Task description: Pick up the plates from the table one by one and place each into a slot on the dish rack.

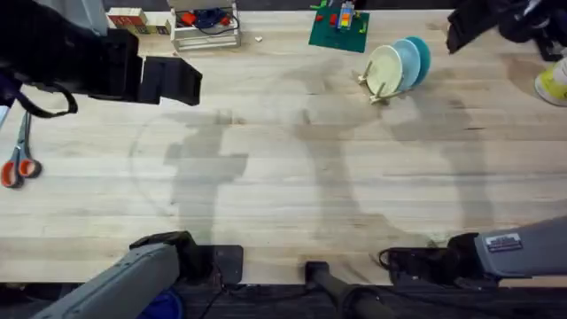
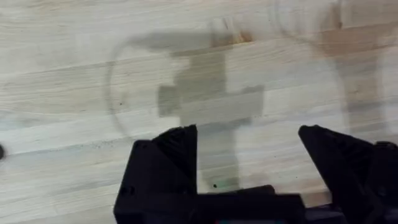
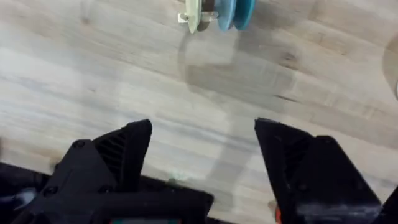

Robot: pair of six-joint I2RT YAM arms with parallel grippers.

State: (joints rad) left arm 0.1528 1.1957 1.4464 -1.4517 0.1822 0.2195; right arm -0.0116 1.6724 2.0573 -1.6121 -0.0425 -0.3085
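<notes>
Three plates stand on edge side by side in the dish rack (image 1: 376, 90) at the far right of the table (image 1: 283, 195): a cream-yellow plate (image 1: 384, 69), a pale blue plate (image 1: 406, 62) and a teal plate (image 1: 420, 55). The right wrist view shows the same three, cream-yellow (image 3: 194, 12), blue (image 3: 222, 12) and teal (image 3: 244, 11), far beyond my right gripper (image 3: 204, 126). That gripper is open and holds nothing, with bare planks under it. My left gripper (image 2: 249, 134) is open too, over bare wood and its own shadow.
Orange-handled scissors (image 1: 18, 164) lie at the left edge. Along the far edge are wooden blocks (image 1: 133, 18), a white slatted crate (image 1: 205, 27) and a green board with coloured pieces (image 1: 338, 28). A large dark arm (image 1: 89, 62) hangs blurred at the upper left.
</notes>
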